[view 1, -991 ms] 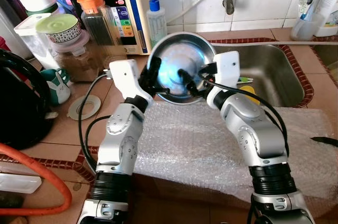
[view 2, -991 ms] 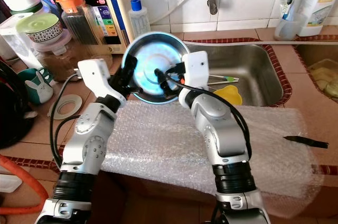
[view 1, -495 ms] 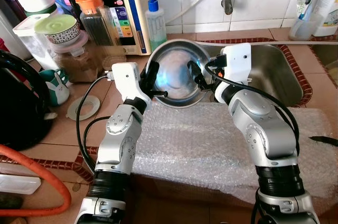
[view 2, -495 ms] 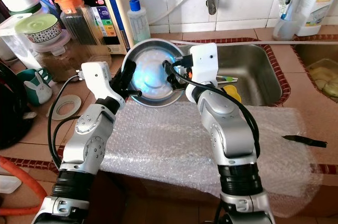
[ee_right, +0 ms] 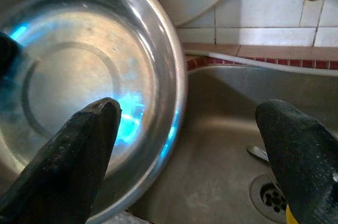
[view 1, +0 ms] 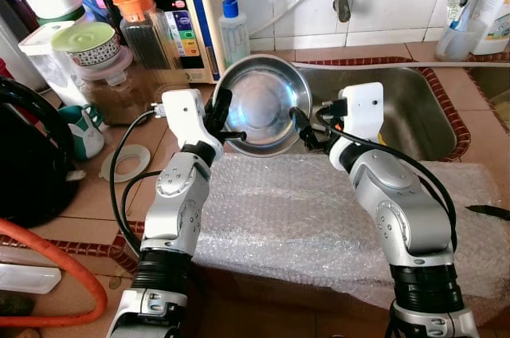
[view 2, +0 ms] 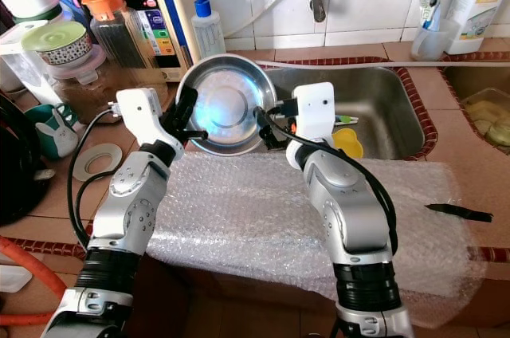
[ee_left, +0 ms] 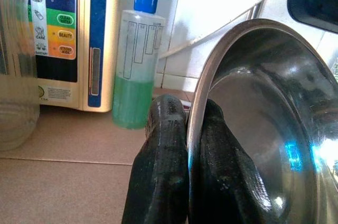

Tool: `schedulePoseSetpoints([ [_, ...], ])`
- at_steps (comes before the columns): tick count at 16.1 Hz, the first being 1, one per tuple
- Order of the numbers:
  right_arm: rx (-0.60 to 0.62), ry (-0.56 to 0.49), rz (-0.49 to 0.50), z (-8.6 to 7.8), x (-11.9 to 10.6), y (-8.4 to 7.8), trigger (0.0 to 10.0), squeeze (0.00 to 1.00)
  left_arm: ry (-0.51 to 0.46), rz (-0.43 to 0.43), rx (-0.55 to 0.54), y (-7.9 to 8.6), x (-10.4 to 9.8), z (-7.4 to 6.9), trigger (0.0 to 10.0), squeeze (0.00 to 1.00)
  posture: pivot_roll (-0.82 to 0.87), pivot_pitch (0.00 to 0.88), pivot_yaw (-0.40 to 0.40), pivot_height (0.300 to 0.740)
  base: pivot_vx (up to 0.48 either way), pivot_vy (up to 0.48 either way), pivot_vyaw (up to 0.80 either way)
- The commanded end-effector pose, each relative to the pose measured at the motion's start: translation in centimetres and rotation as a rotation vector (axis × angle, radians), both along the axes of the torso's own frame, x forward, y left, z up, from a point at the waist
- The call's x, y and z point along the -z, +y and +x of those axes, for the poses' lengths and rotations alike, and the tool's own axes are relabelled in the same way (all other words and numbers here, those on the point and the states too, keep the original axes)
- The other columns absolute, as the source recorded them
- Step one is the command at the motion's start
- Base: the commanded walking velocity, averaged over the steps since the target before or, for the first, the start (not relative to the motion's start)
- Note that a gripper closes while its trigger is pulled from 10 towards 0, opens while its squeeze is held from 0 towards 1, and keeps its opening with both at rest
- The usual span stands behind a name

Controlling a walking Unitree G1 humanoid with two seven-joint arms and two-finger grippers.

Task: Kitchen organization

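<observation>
A steel bowl (view 1: 263, 107) is held tilted on edge above the counter's back, its hollow facing me, just left of the sink (view 1: 422, 115). My left gripper (view 1: 221, 119) is shut on the bowl's left rim; in the left wrist view the two fingers (ee_left: 166, 145) pinch the thin rim of the bowl (ee_left: 264, 129). My right gripper (view 1: 307, 127) stands open at the bowl's right edge, over the sink's near left corner. In the right wrist view one of its fingers (ee_right: 79, 150) lies before the bowl (ee_right: 68, 76), not clamping it.
Bubble wrap (view 1: 303, 210) covers the counter in front of me. Behind the bowl stand a bottle of green liquid (view 1: 233, 31), a water ionizer (view 1: 179, 11) and jars (view 1: 147, 27). A black kettle (view 1: 28, 155) sits left. A yellow item (view 2: 348, 141) lies in the sink.
The right gripper has come off the bowl and drawn back to the right, fingers open. The left gripper has carried the bowl a little left and back.
</observation>
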State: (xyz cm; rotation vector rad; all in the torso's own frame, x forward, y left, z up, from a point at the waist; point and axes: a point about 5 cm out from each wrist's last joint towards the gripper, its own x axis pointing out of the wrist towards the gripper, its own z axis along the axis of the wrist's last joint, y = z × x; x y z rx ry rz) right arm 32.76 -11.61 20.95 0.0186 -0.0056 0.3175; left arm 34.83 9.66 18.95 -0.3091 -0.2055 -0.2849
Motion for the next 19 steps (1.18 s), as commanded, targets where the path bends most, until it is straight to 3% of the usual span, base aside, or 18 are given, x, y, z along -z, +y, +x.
schedulePoseSetpoints([
  [1,0.001,0.015,0.021,-0.1,0.4,0.0,10.0,1.0,-0.021,-0.002,-0.011,0.4,-0.3,0.0,1.6,0.0,-0.33,0.075,0.163,0.74,0.0,0.0,0.0],
  [5,-0.024,-0.012,0.0,-0.4,0.9,0.2,10.0,1.0,-0.029,-0.007,0.0,0.3,-0.4,0.0,2.2,0.0,-0.33,0.076,0.168,0.74,0.0,0.0,0.0],
  [6,-0.025,-0.016,-0.001,-0.3,0.8,0.2,10.0,0.0,-0.032,-0.008,0.01,0.1,-0.4,-0.1,2.3,0.0,-0.33,0.076,0.168,0.74,0.0,0.0,0.0],
  [8,-0.013,-0.018,-0.004,0.1,0.7,0.0,10.0,0.0,-0.036,-0.011,0.023,-0.1,-0.4,-0.2,2.5,0.0,-0.33,0.077,0.17,0.74,0.0,0.0,0.0],
  [9,-0.017,-0.024,0.008,0.2,0.5,0.0,0.0,0.0,-0.039,-0.013,0.033,-0.4,-0.4,-0.3,3.4,0.0,-0.33,0.078,0.169,0.74,0.0,0.0,0.0],
  [12,-0.026,-0.044,0.034,0.6,0.1,0.2,0.0,0.0,-0.048,-0.015,0.052,-0.8,-0.5,-0.4,4.4,0.0,-0.33,0.078,0.167,0.74,0.0,0.0,0.0],
  [15,-0.038,-0.068,0.022,1.3,-0.6,0.5,0.0,0.0,-0.046,-0.015,0.056,-0.8,-0.4,-0.5,4.6,0.0,-0.32,0.078,0.166,0.74,0.0,0.0,0.0],
  [17,-0.027,-0.075,0.019,1.8,-1.0,0.5,0.0,0.0,-0.056,-0.01,0.041,-0.7,-0.5,-0.5,3.9,0.0,-0.32,0.077,0.165,0.74,0.0,0.0,0.0],
  [18,-0.01,-0.1,0.008,1.7,-1.1,0.5,4.3,0.0,-0.066,0.029,-0.061,0.7,-0.6,-0.1,8.5,0.0,-0.32,0.076,0.166,0.74,0.0,0.0,0.0],
  [19,-0.003,-0.131,-0.006,1.5,-1.2,0.5,6.5,0.0,-0.062,0.038,-0.117,1.6,-0.6,0.2,10.0,0.0,-0.32,0.076,0.165,0.74,0.0,0.0,0.0],
])
